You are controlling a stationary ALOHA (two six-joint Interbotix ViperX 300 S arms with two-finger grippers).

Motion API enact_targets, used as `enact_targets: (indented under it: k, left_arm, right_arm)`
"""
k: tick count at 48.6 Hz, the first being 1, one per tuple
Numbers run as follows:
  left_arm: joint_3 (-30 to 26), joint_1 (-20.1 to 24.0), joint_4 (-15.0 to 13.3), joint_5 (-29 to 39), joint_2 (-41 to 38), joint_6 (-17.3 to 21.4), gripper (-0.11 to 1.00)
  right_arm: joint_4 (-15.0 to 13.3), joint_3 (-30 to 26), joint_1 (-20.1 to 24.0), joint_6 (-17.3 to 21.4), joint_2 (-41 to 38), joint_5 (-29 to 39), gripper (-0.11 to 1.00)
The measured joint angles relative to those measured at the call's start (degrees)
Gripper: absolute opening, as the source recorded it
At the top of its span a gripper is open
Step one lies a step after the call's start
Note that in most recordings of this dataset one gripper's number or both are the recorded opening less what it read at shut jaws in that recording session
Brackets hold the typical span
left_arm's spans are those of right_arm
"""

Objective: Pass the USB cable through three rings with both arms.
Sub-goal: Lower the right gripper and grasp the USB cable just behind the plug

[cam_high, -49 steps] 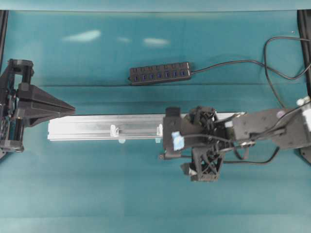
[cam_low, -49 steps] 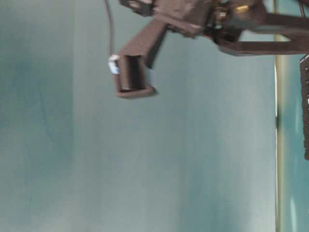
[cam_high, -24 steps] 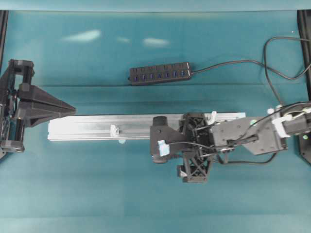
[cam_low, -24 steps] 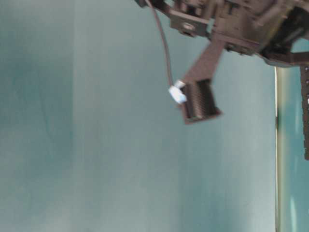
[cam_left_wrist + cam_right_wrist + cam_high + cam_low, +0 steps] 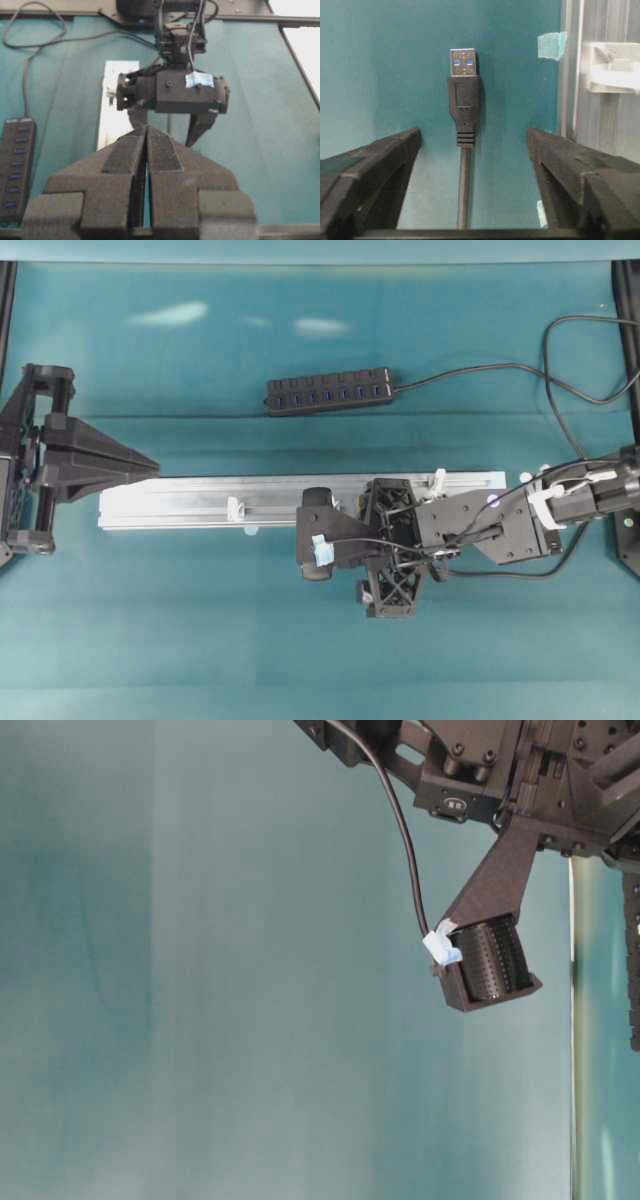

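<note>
From overhead, my right arm (image 5: pixel 480 530) covers the middle of the long silver aluminium rail (image 5: pixel 200 502), so only two small white plastic ring clips (image 5: pixel 234 509) show. My right fingers (image 5: pixel 367 172) run off the bottom edge in the wrist view, as does the thin black USB cable (image 5: pixel 463 185) between them.

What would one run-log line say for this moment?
right tool: open, either side of USB plug, not gripping | left tool: shut, empty | rings: unthreaded
</note>
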State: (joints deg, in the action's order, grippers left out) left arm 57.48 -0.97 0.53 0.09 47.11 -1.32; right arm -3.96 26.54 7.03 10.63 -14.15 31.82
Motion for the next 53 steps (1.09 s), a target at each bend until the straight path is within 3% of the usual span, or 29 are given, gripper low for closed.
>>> enact_targets:
  k: [12,21,53]
  left_arm:
    - [-0.09,0.09,0.00,0.00,0.00,0.18,0.02]
    - [-0.09,0.09,0.00,0.00,0.00,0.18,0.02]
    - [-0.26,0.79,0.00,0.00,0.00,0.18,0.02]
  right_arm:
    - [0.09,-0.26,0.26,0.09,-0.44,0.70,0.10]
    - [0.18,-0.70,0.26,0.09,-0.62,0.97,-0.05]
    - [0.00,-1.14,-0.44,0.09,2.99,2.72,-0.06]
